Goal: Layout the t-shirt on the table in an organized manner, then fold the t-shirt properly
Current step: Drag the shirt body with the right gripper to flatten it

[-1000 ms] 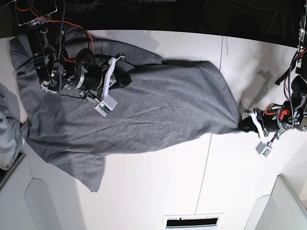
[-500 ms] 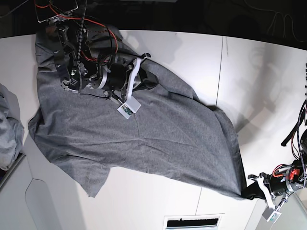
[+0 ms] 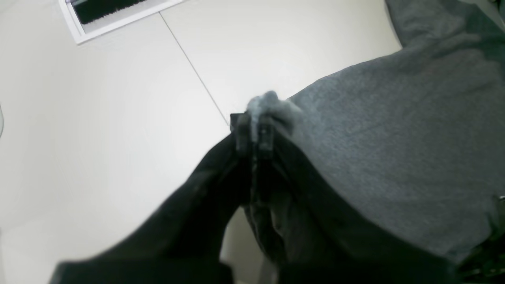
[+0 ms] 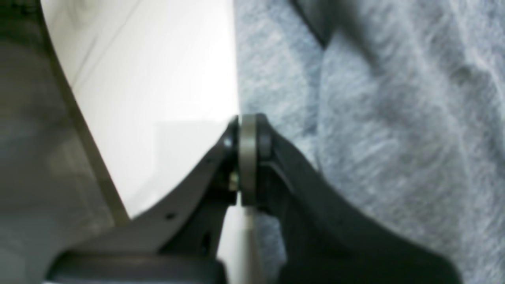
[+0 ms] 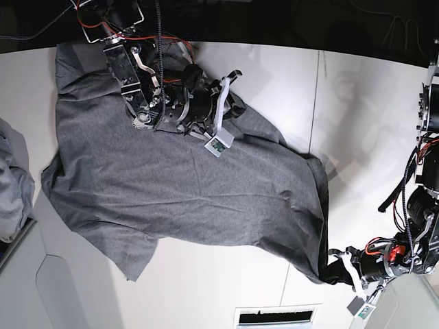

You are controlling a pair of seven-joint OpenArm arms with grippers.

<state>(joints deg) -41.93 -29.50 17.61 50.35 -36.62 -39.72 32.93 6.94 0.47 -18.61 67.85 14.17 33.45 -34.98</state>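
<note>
The t-shirt [image 5: 185, 185] is lying spread across the middle of the white table [image 5: 363, 103] in the base view, stretching from the upper left down to a drawn-out corner at the lower right. There the left gripper [image 5: 337, 269] is pinching that corner, and its wrist view is showing a tuft of grey knit squeezed between its pressed-together fingertips [image 3: 265, 134]. The right gripper [image 5: 232, 89] is sitting over the shirt's upper edge near the top centre; in its own blurred wrist view the tips are meeting with the fabric edge running right beside them, so whether it is actually gripping cloth cannot be told. The risk, as a judgement: the small pinched tuft is looking shallow (only a little cloth is poking past the tips), so a further pull could slip it free, or drag the shirt askew and bunch it. The right arm is covering the neckline area, and the shirt's left edge is lying close to another grey cloth heap [image 5: 12, 185] at the frame's left.
</note>
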